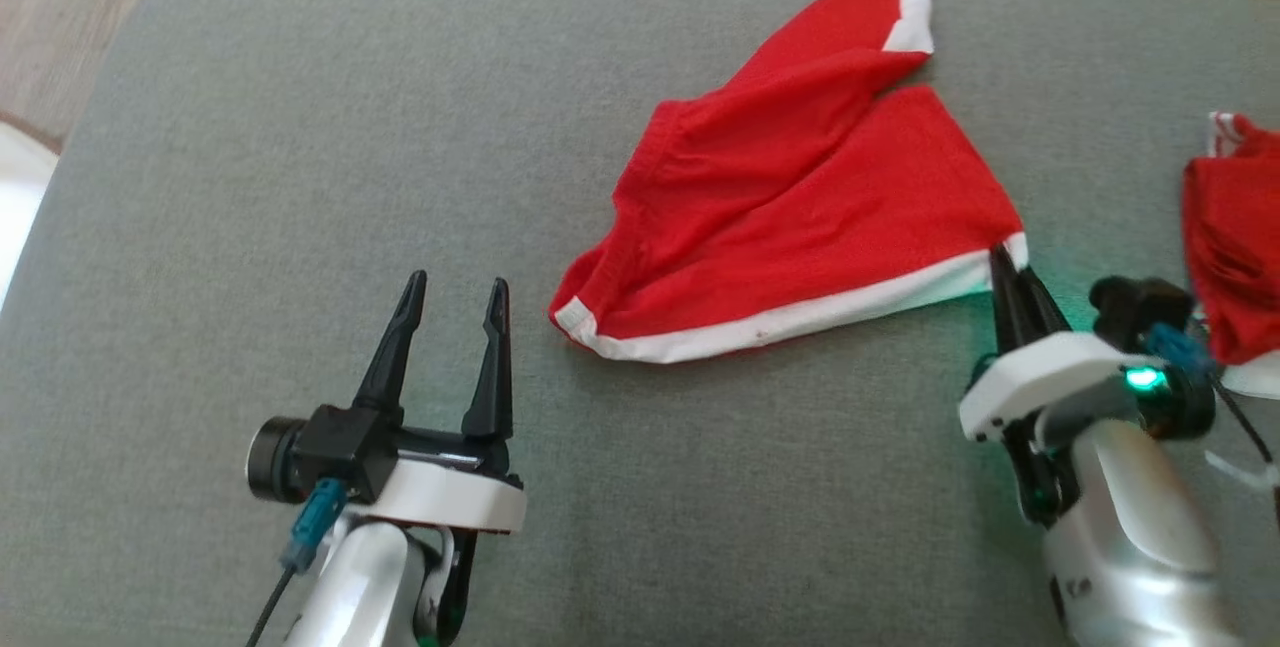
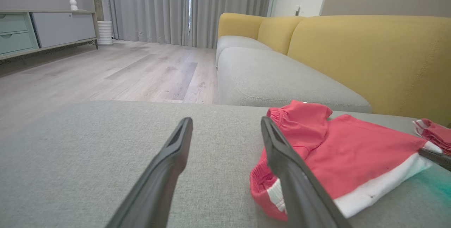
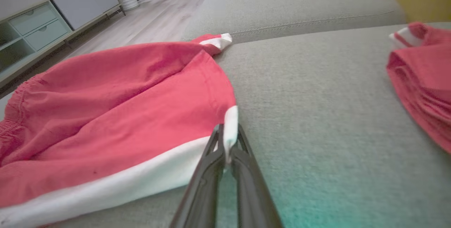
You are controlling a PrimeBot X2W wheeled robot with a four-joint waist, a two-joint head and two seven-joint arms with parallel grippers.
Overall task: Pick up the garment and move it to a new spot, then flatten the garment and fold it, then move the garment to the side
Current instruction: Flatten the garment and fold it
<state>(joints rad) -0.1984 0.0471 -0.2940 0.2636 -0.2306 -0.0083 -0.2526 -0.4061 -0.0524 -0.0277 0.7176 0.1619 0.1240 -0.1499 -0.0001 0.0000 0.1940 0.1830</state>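
Between the closed fingers of the right gripper (image 1: 1003,265) sits a hem corner of the red garment (image 1: 790,207) — its white hem runs leftward over the grey cushion (image 1: 250,177) and ends near the left gripper (image 1: 455,295), open and empty, the nearer arm for that end.

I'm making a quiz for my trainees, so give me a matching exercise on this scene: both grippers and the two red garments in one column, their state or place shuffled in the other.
1 left gripper
2 right gripper
3 red shorts
4 second red garment

A shut on a white hem corner
B lying right of the right gripper
C open, holding nothing
D spread across the grey cushion

Pairs: 1-C, 2-A, 3-D, 4-B
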